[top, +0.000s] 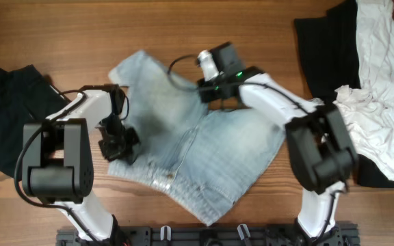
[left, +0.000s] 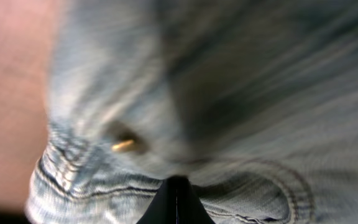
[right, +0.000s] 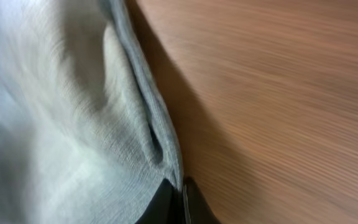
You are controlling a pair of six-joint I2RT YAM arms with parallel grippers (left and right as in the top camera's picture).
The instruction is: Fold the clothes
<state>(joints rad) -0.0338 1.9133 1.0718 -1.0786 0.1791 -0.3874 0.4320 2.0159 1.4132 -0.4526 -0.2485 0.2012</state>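
While in both jaws, denim shorts (top: 204,158).

The wooden counter (top: 60,34) carries pale denim shorts (top: 204,157) spread across its middle; a black garment (top: 5,102) lies at its left edge; black cloth (top: 327,48) and a crumpled white garment (top: 382,89) overlap at its right.

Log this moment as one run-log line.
garment: denim shorts, spread on table | left tool: shut on shorts edge | right tool: shut on shorts edge | fold: not yet made
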